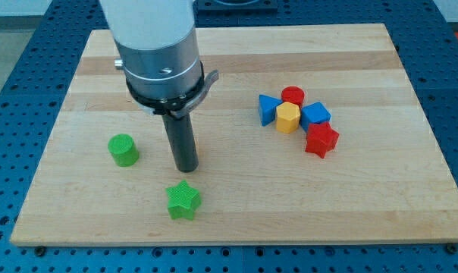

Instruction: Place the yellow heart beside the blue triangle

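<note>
No hand is fitted; my tip (186, 167) is set between the green cylinder (123, 149) and green star (184, 200). Well to its right, the yellow block (287, 117) is wedged against the blue triangle (268, 109), with red blocks (321, 139) crowded around.

One raised, near view angled down at the board (236, 220).

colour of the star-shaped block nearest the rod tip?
Green star, clearest in the camera view, just below my tip.
</note>
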`<state>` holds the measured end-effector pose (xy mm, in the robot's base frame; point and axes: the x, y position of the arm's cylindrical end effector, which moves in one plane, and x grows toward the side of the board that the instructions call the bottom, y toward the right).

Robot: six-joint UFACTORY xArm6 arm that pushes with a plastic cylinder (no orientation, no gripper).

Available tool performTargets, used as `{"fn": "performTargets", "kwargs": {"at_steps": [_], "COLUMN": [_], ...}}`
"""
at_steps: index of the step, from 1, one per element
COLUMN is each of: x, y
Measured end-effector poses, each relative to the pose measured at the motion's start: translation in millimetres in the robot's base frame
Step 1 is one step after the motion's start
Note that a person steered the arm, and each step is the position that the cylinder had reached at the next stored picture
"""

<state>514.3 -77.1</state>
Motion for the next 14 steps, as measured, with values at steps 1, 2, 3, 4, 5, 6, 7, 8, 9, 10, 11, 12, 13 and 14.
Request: {"fn": "performTargets", "kwargs": {"at_steps": [1, 2, 3, 4, 5, 6, 7, 8, 9, 10, 11, 12, 13, 14], "x": [10, -13, -35, -34, -59, -66, -55, -51, -46, -11, 20, 83, 105, 104], "y": [-43, -21, 13, -16, -39, -9, 58, 73, 71, 70, 152, 168, 145, 138]}}
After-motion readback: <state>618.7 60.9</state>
